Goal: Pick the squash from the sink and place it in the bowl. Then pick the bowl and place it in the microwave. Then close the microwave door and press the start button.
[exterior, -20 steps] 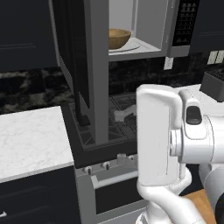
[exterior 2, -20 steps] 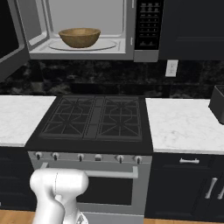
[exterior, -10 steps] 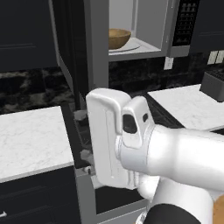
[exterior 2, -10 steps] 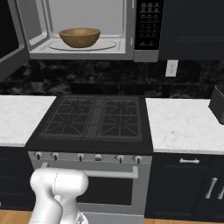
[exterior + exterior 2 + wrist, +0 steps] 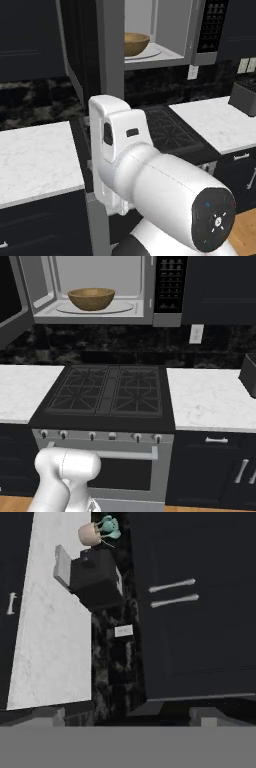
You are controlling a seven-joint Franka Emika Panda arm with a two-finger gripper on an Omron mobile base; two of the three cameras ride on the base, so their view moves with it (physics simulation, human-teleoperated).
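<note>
The light-brown wooden bowl (image 5: 91, 298) (image 5: 136, 43) sits on the turntable inside the microwave (image 5: 145, 312). The microwave door (image 5: 10, 301) hangs swung open to the left and appears edge-on as a grey post (image 5: 109, 50) in the left base view. The black keypad strip (image 5: 170, 283) is at the microwave's right. The squash is hidden from these angles, and the sink is out of view. In the hand view my gripper (image 5: 127, 714) is open, its tips far apart with nothing between them, facing a dark cabinet wall well away from the microwave.
Below the microwave is a black gas stove (image 5: 107, 391) with an oven and knobs (image 5: 100, 436). White marble counters lie left (image 5: 20, 388) and right (image 5: 210, 398). A dark toaster (image 5: 248, 376) (image 5: 95, 577) and a pot of teal utensils stand on the right counter.
My arm's big white link has swung left and closer across the left base view. The bowl, microwave and open door are unmoved, and the gripper stays open.
</note>
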